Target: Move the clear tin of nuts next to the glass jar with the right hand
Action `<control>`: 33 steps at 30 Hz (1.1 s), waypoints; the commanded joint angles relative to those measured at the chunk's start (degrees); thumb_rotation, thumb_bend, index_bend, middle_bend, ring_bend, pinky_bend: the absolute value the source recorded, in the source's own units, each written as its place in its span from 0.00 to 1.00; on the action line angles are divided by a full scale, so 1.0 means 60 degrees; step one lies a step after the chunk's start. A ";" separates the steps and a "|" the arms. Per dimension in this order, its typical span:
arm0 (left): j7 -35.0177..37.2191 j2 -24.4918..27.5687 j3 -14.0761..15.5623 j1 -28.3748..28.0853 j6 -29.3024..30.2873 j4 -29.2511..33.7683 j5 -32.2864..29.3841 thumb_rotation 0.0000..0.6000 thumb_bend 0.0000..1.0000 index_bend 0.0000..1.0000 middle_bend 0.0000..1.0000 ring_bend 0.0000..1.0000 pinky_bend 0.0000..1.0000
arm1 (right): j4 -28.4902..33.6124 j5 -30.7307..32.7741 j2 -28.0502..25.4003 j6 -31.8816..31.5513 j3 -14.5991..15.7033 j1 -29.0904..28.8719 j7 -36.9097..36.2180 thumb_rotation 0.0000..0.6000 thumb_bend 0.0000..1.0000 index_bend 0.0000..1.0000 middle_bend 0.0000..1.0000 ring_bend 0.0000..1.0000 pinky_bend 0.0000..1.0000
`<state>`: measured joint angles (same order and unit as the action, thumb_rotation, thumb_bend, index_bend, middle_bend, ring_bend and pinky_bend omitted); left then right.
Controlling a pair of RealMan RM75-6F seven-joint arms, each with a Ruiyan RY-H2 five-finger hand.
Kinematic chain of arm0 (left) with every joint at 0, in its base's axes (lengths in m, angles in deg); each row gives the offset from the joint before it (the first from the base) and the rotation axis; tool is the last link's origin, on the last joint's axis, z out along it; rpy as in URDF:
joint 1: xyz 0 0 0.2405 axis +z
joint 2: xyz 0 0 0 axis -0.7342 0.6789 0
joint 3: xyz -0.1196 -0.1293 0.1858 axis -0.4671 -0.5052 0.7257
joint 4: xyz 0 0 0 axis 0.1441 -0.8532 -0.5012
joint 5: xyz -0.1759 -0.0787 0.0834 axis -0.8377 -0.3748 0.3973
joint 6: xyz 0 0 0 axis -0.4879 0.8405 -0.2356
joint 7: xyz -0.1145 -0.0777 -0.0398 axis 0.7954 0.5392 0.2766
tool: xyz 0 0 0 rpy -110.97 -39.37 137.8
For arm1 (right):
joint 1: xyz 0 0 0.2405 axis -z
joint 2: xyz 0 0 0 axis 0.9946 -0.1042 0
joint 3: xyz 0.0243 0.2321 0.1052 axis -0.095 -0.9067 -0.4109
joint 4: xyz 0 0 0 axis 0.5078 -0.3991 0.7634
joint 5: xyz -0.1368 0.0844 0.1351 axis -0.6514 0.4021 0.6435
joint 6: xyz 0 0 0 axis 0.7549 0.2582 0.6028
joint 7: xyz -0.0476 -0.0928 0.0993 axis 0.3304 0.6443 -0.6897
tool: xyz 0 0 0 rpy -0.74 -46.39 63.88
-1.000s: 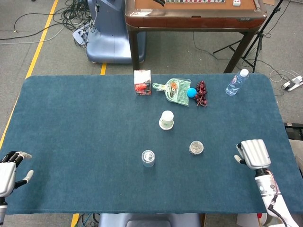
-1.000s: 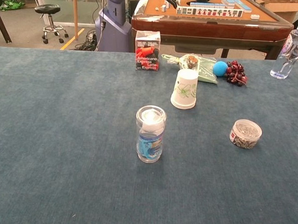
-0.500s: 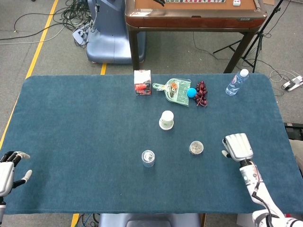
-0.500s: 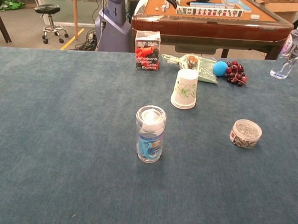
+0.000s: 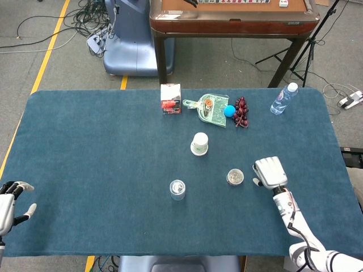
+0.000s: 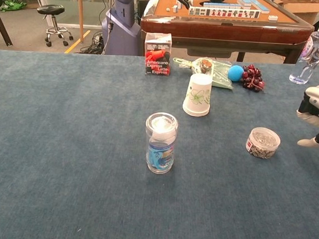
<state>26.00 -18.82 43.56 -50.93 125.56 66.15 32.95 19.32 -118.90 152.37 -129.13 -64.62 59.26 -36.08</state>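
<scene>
The clear tin of nuts [image 5: 235, 177] [image 6: 263, 142] sits low and round on the blue table, right of centre. A glass jar [image 5: 177, 190] [image 6: 161, 143] with a blue label stands upright to its left. My right hand [image 5: 270, 172] [image 6: 316, 112] hovers just right of the tin, fingers apart and holding nothing, a small gap away from it. At the table's front left corner my left hand [image 5: 8, 204] rests open, far from both objects; the chest view does not show it.
An upside-down paper cup [image 5: 199, 144] [image 6: 198, 95] stands behind the jar and tin. Along the far edge are a red coffee box [image 5: 171, 98], a green dustpan [image 5: 211, 109], a blue ball [image 5: 229, 111], dark grapes [image 5: 241, 111] and a water bottle [image 5: 283, 98].
My right hand has moved left across the table toward the tin and now shows at the chest view's right edge. The left hand has stayed almost still. Tin and jar have not moved.
</scene>
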 commanded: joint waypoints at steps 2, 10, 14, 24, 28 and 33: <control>0.0010 0.0017 0.0003 -0.0001 -0.0011 0.0021 -0.0004 1.00 0.29 0.41 0.35 0.25 0.45 | -0.0123 0.0038 0.0144 0.0044 0.0036 -0.0071 -0.0010 1.00 0.00 1.00 1.00 1.00 1.00; 0.0002 0.0037 0.0006 0.0004 -0.0032 0.0055 -0.0037 1.00 0.29 0.42 0.35 0.25 0.45 | -0.0386 0.0086 0.0418 0.0115 0.0040 -0.0244 -0.0054 1.00 0.00 1.00 1.00 1.00 1.00; 0.0001 0.0041 0.0004 -0.0001 -0.0062 0.0054 -0.0069 1.00 0.29 0.42 0.35 0.25 0.45 | -0.0464 0.0056 0.0556 0.0140 0.0045 -0.0350 -0.0094 1.00 0.00 1.00 1.00 1.00 1.00; 0.0071 0.0067 -0.0021 0.0003 -0.0092 0.0022 -0.0154 1.00 0.29 0.43 0.35 0.25 0.45 | -0.0705 0.0026 0.0875 0.0227 0.0045 -0.0592 -0.0149 1.00 0.00 1.00 1.00 1.00 1.00; 0.0060 0.0055 0.0007 -0.0012 -0.0126 0.0001 -0.0116 1.00 0.29 0.43 0.35 0.25 0.45 | -0.0793 -0.0094 0.0991 0.0244 0.0038 -0.0747 -0.0185 1.00 0.00 1.00 1.00 1.00 1.00; 0.0065 0.0053 0.0015 0.0021 -0.0017 0.0020 -0.0029 1.00 0.29 0.44 0.35 0.25 0.45 | -0.0920 -0.0138 0.1141 0.0337 0.0014 -0.0931 -0.0177 1.00 0.00 1.00 1.00 1.00 1.00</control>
<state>26.39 -18.50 43.65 -50.80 125.46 66.26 32.76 13.87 -119.69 159.15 -127.18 -64.51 53.74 -37.16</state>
